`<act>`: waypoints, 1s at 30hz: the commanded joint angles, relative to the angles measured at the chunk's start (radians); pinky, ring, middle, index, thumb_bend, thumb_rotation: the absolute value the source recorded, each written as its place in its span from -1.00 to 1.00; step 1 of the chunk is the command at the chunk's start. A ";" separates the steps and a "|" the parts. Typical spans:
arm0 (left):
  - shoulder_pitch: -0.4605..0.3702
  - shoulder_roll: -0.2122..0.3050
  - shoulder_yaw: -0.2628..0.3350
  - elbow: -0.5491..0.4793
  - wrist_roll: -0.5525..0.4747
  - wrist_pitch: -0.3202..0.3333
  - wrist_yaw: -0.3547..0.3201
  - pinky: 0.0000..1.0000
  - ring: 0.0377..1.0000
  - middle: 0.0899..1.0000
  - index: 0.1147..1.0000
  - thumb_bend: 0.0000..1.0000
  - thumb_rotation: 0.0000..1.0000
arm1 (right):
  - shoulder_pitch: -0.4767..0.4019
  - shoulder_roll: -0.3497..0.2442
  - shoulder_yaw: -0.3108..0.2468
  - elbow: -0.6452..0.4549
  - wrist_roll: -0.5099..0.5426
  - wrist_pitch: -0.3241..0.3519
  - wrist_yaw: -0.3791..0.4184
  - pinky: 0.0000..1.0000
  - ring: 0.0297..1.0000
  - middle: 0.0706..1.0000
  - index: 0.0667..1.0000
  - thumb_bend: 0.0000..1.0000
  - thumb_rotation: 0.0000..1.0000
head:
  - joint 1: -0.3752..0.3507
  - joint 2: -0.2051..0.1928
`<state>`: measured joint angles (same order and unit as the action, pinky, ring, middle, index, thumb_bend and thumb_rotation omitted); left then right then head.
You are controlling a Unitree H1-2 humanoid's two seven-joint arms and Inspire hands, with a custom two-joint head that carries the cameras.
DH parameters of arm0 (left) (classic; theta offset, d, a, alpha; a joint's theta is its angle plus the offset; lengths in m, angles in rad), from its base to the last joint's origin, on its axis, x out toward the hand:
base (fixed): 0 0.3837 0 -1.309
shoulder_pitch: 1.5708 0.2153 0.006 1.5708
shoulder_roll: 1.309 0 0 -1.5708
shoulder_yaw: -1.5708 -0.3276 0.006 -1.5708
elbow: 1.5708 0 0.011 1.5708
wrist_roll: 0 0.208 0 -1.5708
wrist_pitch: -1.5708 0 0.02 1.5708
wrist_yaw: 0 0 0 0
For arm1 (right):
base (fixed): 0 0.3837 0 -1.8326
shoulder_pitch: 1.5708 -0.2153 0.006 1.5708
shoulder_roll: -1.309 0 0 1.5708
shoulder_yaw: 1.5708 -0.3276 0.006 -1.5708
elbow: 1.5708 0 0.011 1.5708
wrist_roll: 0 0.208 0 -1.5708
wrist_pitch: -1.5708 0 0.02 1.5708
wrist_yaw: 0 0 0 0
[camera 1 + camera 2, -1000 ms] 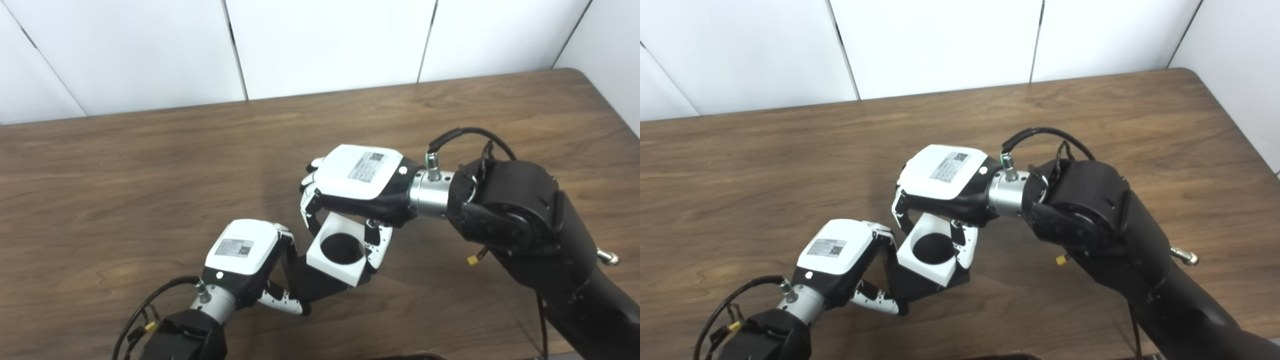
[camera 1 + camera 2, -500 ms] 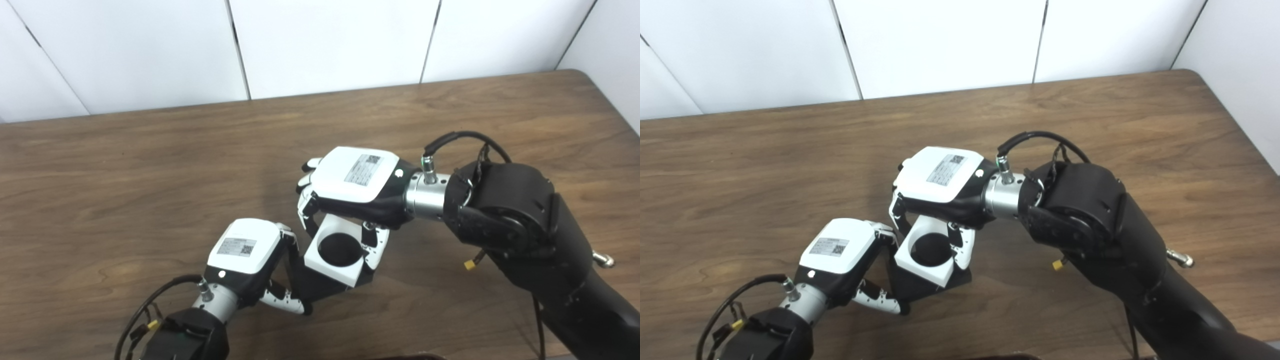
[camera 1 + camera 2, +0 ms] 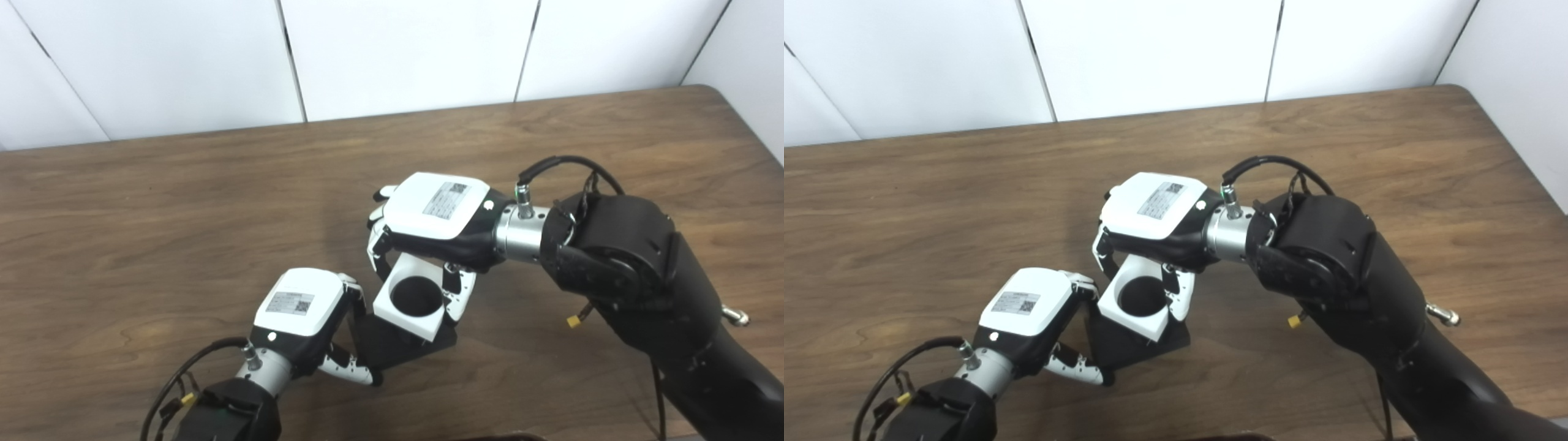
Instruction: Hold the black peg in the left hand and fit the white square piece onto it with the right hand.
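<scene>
Peg: black peg [image 3: 401, 344], its flat dark base showing just past my left fingertips and directly under my right hand; the shaft itself is hidden by the piece, so I cannot tell how far it reaches inside.
Left hand: my left hand [image 3: 303, 324] is closed on the peg's base from its near-left side, fingers [image 3: 349, 369] curled along the lower edge, back of the hand up. I judge this grip is there to keep the base from sliding while the other part is pushed on.
Piece: white piece [image 3: 1138, 301], a square block with 1 round hole, sits below my right palm and is held above the peg's base.
Right hand: my right hand [image 3: 438, 223] arches over the piece, fingers [image 3: 460, 297] pinching its sides, which leaves the hole uncovered.
Facing: the hole opens upward, tipped a little toward my head; the block looks slightly tilted, not flat on the base.
Axis: I take the peg's long axis to run up through the hole.
Table: table [image 3: 153, 233] lies beneath both hands.
Stage: fit looks begun, not seated.
</scene>
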<state>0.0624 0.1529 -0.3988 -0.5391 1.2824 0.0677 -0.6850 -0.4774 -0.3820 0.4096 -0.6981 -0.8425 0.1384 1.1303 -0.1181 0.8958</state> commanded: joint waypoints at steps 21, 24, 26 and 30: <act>0.009 -0.007 -0.005 -0.023 0.000 -0.008 -0.038 0.58 0.62 0.52 -0.15 0.02 -0.88 | -0.010 -0.034 -0.032 0.002 0.003 -0.038 -0.022 0.89 0.72 0.45 -0.11 0.05 -0.73 | -0.002 0.006; 0.008 -0.009 -0.005 -0.021 0.003 -0.008 -0.038 0.57 0.62 0.51 -0.15 0.02 -0.88 | -0.009 -0.033 -0.032 -0.004 0.005 -0.034 -0.017 0.92 0.74 0.46 -0.10 0.05 -0.73 | -0.003 0.006; 0.008 -0.011 -0.005 -0.020 0.007 -0.007 -0.039 0.57 0.62 0.52 -0.15 0.02 -0.88 | -0.009 -0.033 -0.033 -0.005 0.005 -0.034 -0.017 0.92 0.74 0.47 -0.10 0.05 -0.73 | -0.002 0.006; 0.006 -0.013 -0.004 -0.018 0.004 -0.007 -0.035 0.57 0.62 0.52 -0.15 0.02 -0.88 | -0.010 -0.032 -0.030 -0.006 -0.001 -0.039 -0.020 0.91 0.74 0.47 -0.10 0.05 -0.72 | -0.003 0.006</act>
<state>0.0645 0.1380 -0.4001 -0.5397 1.2882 0.0677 -0.6896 -0.4632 -0.4001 0.3943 -0.6788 -0.8281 0.1101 1.1189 -0.1197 0.9004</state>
